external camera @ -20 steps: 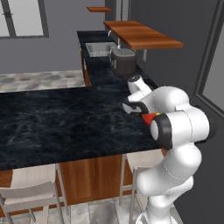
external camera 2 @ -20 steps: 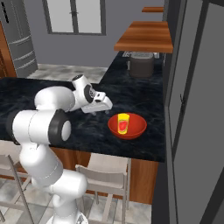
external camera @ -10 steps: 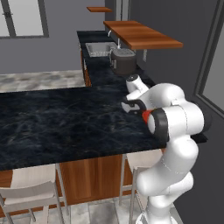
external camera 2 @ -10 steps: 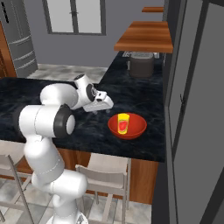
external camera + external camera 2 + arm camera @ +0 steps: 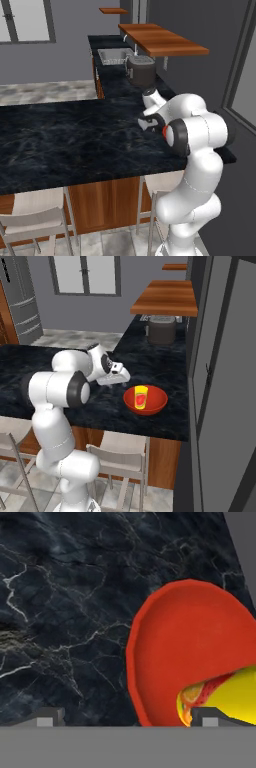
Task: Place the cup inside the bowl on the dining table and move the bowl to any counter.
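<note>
Nearest you, the gripper (image 5: 121,376) hangs low over the dining table (image 5: 100,406), its jaws spread wide and holding nothing. In the hand view one fingertip (image 5: 49,716) rises over bare marble and the other sits in front of the cup.

Just ahead of the gripper, and slightly to one side, lies the bowl (image 5: 145,399). Its near rim (image 5: 132,662) falls between the two fingertips in the hand view. The gripper is close to the bowl but not touching it.

Inside the bowl stands the cup (image 5: 141,396), upright, its red mark facing the arm. The first part of the task therefore appears done; what remains is to carry the bowl.

Judge the bowl as rigid and smooth, probably light, with a thin, flaring wall. The rim is the only place narrow enough for the jaws. Take it at the near edge, one finger inside and one outside. Such a one-sided pinch will probably let the bowl tip away from you, so keep it level or the loose cup may slide or topple.

Beyond the bowl, well apart, the counter (image 5: 135,351) runs away from the table end. A dark pot (image 5: 162,329) stands on it farther off, under a wooden shelf (image 5: 162,298). The bare stretch before the pot looks like the nearest place to set the bowl down.
</note>
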{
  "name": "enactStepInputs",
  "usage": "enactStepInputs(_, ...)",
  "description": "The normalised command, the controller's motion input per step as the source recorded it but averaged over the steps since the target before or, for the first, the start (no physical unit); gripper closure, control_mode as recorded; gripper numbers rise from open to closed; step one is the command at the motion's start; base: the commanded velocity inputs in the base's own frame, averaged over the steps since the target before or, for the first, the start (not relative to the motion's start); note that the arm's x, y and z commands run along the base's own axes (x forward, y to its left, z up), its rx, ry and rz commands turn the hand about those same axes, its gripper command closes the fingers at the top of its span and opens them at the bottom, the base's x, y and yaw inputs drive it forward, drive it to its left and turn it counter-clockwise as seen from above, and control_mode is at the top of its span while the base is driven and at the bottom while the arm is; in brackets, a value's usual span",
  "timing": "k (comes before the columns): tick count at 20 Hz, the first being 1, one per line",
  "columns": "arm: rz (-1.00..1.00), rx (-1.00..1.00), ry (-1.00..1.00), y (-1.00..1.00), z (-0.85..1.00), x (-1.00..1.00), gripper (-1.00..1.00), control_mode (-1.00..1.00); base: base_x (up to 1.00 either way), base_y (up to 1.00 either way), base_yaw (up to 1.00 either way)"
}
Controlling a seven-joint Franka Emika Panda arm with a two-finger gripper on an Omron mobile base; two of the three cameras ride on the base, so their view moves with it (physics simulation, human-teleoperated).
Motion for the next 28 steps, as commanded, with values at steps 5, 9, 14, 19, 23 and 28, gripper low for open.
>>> enactStepInputs(5,0.00,0.00,0.00,0.00,-0.20,0.02,-1.00,-1.00,0.00,0.00,0.00)
enactStepInputs(9,0.00,0.00,0.00,0.00,-0.11,0.00,-1.00,-1.00,0.00,0.00,0.00)
enactStepInputs(14,0.00,0.00,0.00,-0.08,-0.07,0.00,-1.00,-1.00,0.00,0.00,0.00)
enactStepInputs(19,0.00,0.00,0.00,-0.14,-0.06,0.00,-1.00,-1.00,0.00,0.00,0.00)
enactStepInputs(23,0.00,0.00,0.00,-0.08,-0.06,0.00,-1.00,-1.00,0.00,0.00,0.00)
enactStepInputs(28,0.00,0.00,0.00,0.00,-0.19,0.05,-1.00,-1.00,0.00,0.00,0.00)
